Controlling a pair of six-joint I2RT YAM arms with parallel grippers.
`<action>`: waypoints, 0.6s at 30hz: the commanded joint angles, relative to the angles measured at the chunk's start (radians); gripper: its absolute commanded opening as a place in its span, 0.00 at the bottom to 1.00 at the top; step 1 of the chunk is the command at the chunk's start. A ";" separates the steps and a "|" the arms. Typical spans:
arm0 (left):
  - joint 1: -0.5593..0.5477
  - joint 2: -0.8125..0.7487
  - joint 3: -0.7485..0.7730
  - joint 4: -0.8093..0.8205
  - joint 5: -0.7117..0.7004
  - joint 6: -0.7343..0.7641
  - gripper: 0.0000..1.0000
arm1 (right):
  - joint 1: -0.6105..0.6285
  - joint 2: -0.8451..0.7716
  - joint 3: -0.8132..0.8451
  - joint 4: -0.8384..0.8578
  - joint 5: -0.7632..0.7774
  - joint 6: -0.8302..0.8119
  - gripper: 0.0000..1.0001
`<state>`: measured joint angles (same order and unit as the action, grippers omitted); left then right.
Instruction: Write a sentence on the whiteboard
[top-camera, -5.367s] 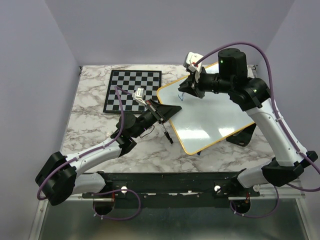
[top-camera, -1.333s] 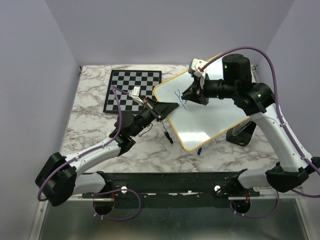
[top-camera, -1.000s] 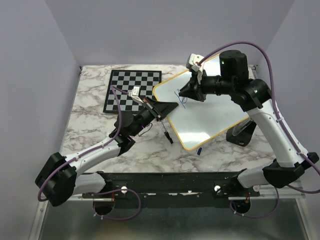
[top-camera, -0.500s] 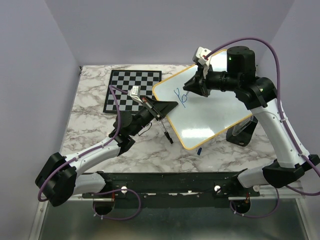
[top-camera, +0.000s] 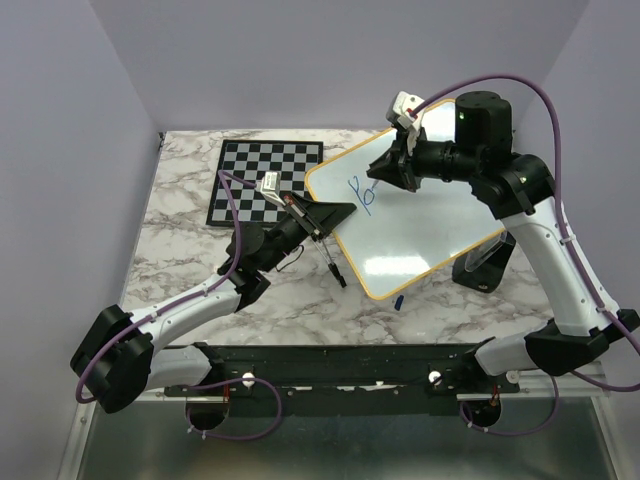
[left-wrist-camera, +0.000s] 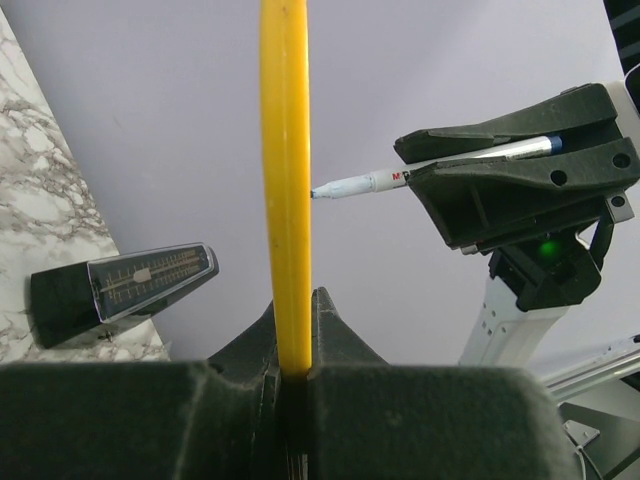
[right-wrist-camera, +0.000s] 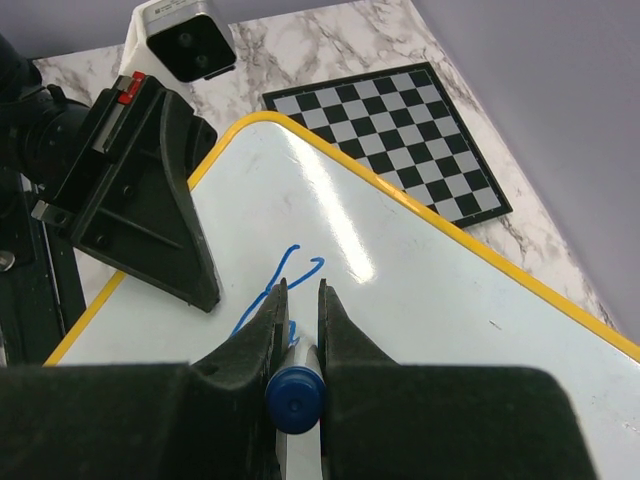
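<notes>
The whiteboard (top-camera: 425, 225), white with a yellow frame, lies right of centre in the top view. My left gripper (top-camera: 335, 215) is shut on its left edge; the left wrist view shows the yellow frame (left-wrist-camera: 285, 170) clamped between the jaws of my left gripper (left-wrist-camera: 297, 300). My right gripper (top-camera: 385, 172) is shut on a blue-capped marker (right-wrist-camera: 294, 398), with its tip at the board's upper left. Only a few blue strokes (top-camera: 362, 192) of the sentence show, also in the right wrist view (right-wrist-camera: 290, 268). The marker (left-wrist-camera: 400, 178) points at the board.
The checkered chessboard (top-camera: 266, 182) lies at the back left, below the whiteboard's corner. A black pen (top-camera: 334, 268) lies on the marble beside the board's left edge. A small blue cap (top-camera: 398, 299) lies below the board. A black metronome (top-camera: 483, 265) stands at the board's right.
More blue strokes have appeared on the board, which had only a small one 5.4 s ago and has since shifted. My right gripper has moved slightly right in the last second. The left gripper keeps its hold.
</notes>
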<state>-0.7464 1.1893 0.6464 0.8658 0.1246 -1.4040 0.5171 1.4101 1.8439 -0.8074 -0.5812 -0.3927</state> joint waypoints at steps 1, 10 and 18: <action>0.002 -0.051 0.016 0.254 -0.002 -0.064 0.00 | -0.006 -0.014 -0.032 0.008 0.014 0.002 0.01; 0.002 -0.046 0.012 0.263 -0.008 -0.066 0.00 | -0.008 -0.065 -0.104 -0.029 -0.016 -0.012 0.00; 0.005 -0.048 0.018 0.259 -0.002 -0.067 0.00 | -0.008 -0.092 -0.140 -0.032 0.020 -0.021 0.00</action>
<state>-0.7452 1.1893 0.6304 0.8650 0.1242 -1.4040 0.5156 1.3258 1.7180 -0.8082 -0.5858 -0.3992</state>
